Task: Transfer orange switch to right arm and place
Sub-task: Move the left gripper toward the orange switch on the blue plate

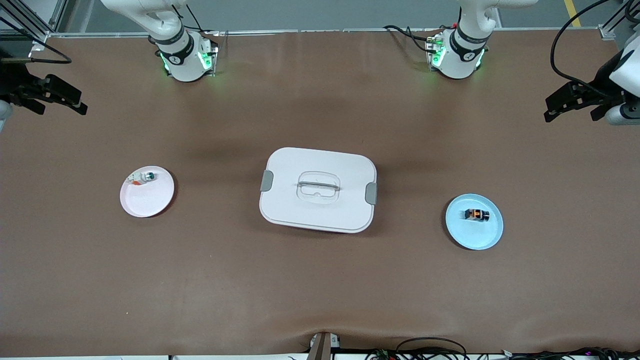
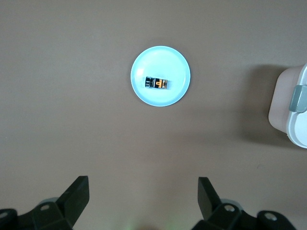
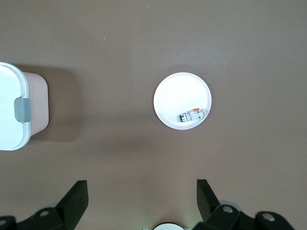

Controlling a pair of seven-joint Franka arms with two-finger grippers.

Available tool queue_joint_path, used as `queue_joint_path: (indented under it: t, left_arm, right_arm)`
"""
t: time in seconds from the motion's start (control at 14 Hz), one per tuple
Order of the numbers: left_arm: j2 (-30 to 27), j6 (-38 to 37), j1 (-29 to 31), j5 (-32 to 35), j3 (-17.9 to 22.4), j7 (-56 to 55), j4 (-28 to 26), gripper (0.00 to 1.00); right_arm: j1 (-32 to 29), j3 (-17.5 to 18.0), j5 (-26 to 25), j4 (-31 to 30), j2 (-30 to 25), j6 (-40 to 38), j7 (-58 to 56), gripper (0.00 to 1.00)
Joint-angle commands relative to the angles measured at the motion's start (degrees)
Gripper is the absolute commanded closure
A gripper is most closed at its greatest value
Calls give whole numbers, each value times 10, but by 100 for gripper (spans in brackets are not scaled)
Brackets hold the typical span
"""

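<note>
Lighting was even, overhead, fairly bright w/ no harsh glare. Soft, blurry shadows fell beside the white lidded box (image 1: 318,190) and under both plates. Green LED glow showed at the arm bases. Wrist views were sharp mid-frame, slightly dimmer toward corners.

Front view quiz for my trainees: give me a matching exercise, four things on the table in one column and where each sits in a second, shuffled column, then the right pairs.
Things:
1. orange switch
2. small white piece with teal and red bits
3. lidded white box
4. left gripper

Places:
A. on the white plate
B. middle of the table, between the two plates
C. on the blue plate
D. raised at the left arm's end of the table, jaws open

Pairs: 1-C, 2-A, 3-B, 4-D
</note>
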Motion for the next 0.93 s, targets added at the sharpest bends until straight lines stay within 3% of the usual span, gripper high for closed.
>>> queue_joint_path:
  t: [0.0,0.64,0.85]
  left_arm:
    - [2,-11,1,-6,1,14,13,0]
    - [5,-11,2,-6,4,19,13,0]
    - [30,-11,3,-5,7,21,7,0]
  right_arm:
    - [3,-5,5,5,0,-5,-7,0]
    - [2,-6,4,5,0,-4,-7,0]
    - [-2,-6,4,5,0,-4,-8,0]
